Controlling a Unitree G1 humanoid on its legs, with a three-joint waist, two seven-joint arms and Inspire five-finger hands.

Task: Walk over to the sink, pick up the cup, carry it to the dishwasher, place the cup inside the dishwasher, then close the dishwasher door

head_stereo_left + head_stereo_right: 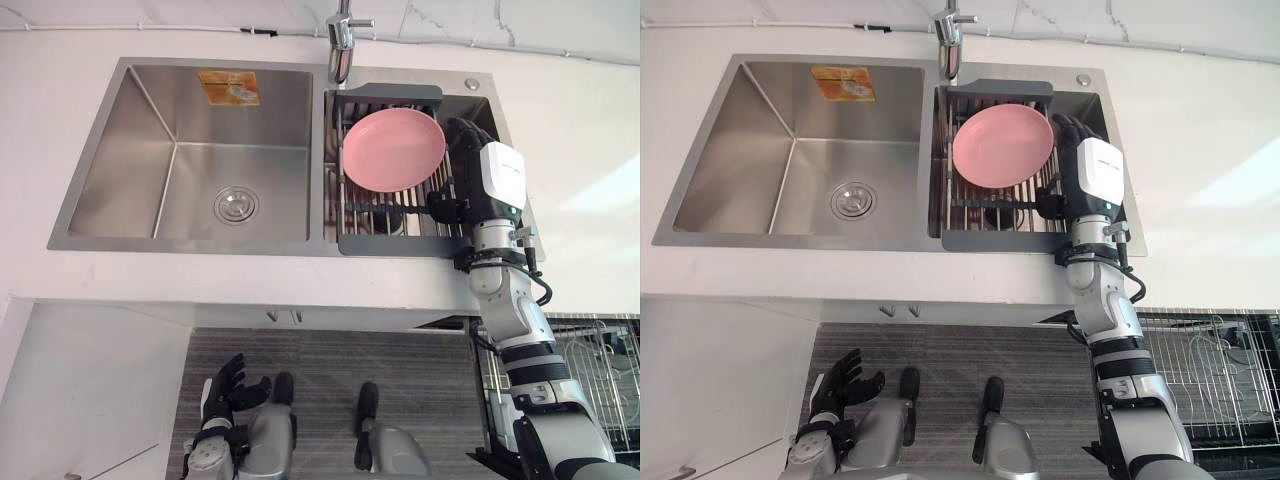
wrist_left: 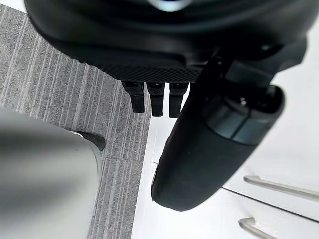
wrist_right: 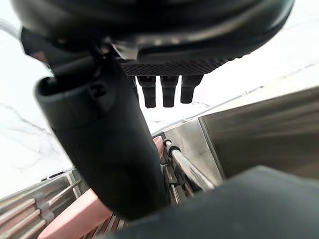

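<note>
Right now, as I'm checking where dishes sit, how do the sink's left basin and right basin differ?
The left basin shows its drain and an orange sticker; the right basin holds a dark rack with a pink plate. The right hand hovers over the right basin, no hand over the left basin. Both are stainless steel.

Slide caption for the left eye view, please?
Open right robot hand hovers at the dish rack beside the pink plate; left robot hand hangs open, low.

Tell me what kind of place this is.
Probably a kitchen: a steel double sink set in a white counter, a faucet over it, and a pink plate on a dish rack in the right basin.
</note>
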